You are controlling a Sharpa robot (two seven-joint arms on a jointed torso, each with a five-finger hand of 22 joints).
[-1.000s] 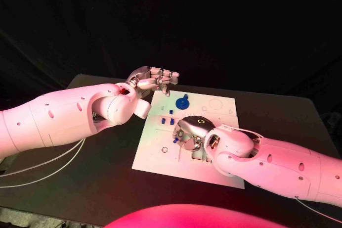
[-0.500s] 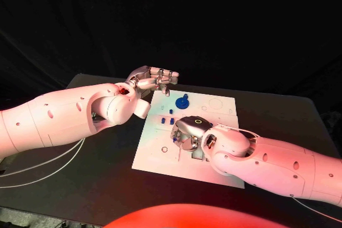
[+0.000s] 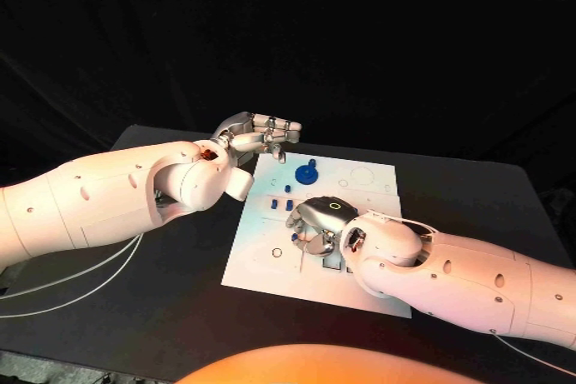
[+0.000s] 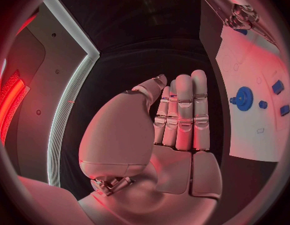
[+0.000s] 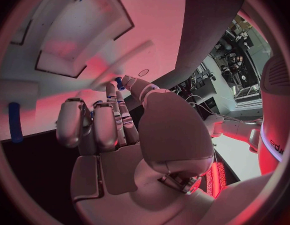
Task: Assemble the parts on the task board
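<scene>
1. Over the middle of the task board [image 3: 270, 263] the right hand [image 3: 315, 226] is low, palm down, with its fingers curled toward the white surface.
2. Between the thumb and one fingertip of this hand, the right wrist view shows a small blue part [image 5: 119, 82]; it looks let go there, on the board, as the fingers open.
3. Just beyond the right hand, on the board, several small blue parts [image 3: 281, 204] stand close together.
4. A little farther from this hand stands a blue gear with a peg [image 3: 307, 173]; it is apart from the fingers.
5. In the right wrist view, a longer blue piece [image 5: 15, 122] lies on the board, well apart from the fingers.
6. Past the far left corner of the board, the left hand [image 3: 260, 135] hovers with its fingers straight and close together, and it holds nothing.
7. From the left hand, the blue gear is the nearest part, and they do not touch.
8. Under the board is the black table [image 3: 144, 317].
</scene>
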